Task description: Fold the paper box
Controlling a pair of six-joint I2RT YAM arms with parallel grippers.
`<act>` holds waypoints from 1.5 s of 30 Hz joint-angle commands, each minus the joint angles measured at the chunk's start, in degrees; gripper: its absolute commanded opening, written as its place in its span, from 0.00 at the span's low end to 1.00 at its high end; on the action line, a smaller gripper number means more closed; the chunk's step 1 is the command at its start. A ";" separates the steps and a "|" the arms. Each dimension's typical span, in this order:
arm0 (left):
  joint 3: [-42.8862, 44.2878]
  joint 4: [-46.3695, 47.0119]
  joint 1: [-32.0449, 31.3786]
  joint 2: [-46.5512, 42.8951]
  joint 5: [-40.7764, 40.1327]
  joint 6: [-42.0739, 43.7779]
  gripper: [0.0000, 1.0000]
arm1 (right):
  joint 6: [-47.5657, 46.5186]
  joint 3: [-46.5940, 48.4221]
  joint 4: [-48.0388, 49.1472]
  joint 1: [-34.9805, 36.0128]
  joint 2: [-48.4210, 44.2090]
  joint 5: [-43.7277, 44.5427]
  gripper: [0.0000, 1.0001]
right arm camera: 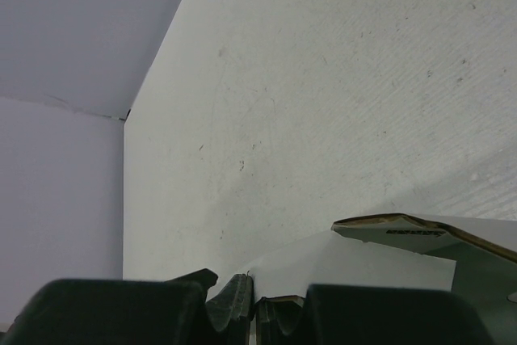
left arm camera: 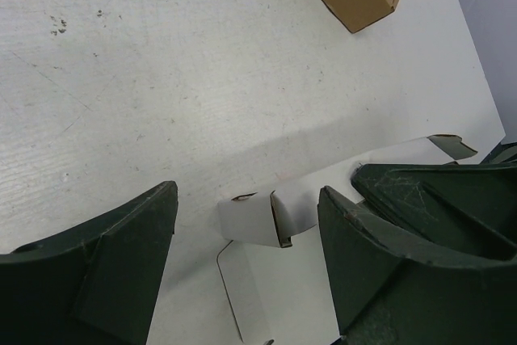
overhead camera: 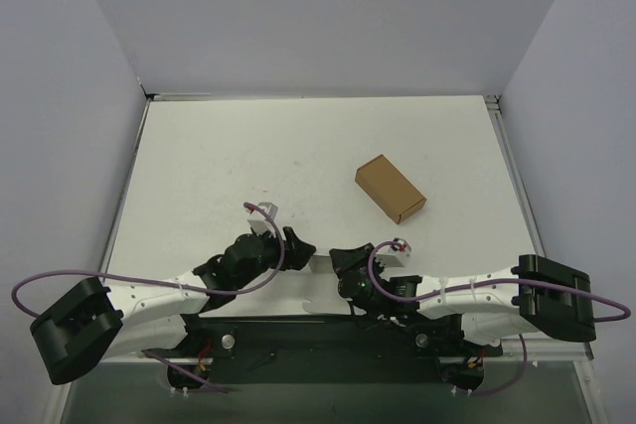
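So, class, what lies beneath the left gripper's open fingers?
The paper box, one tab raised, shows below the left gripper against the table. One finger covers part of it, hiding its full outline.

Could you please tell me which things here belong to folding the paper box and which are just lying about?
Part of the job:
- paper box
- right tool, shut on its edge
- left tool, open over it

Just lying about:
- brown cardboard box, apart on the table
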 commanded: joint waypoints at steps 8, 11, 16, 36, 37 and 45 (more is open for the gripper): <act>-2.02 8.63 0.55 3.85 4.52 -0.99 0.58 | -3.07 -1.78 -8.98 -0.16 2.59 -0.67 0.00; -3.69 10.82 0.55 4.90 4.96 -1.07 0.51 | -2.72 -1.69 -9.16 -0.16 2.68 -0.75 0.00; -4.84 11.71 0.37 6.22 5.40 -0.11 0.46 | -2.11 -1.43 -10.21 -0.16 2.68 -0.93 0.00; 4.39 2.39 -1.39 -3.96 0.30 15.44 0.91 | -2.98 -1.69 -10.83 -0.24 -0.48 1.18 0.04; 3.96 2.48 -1.39 -5.10 0.65 17.80 0.92 | -3.24 -1.52 -10.83 -0.24 -0.66 1.35 0.03; -3.86 2.39 -2.00 -10.83 6.11 25.29 0.93 | -3.77 -1.69 -8.98 -0.68 -0.49 1.35 0.04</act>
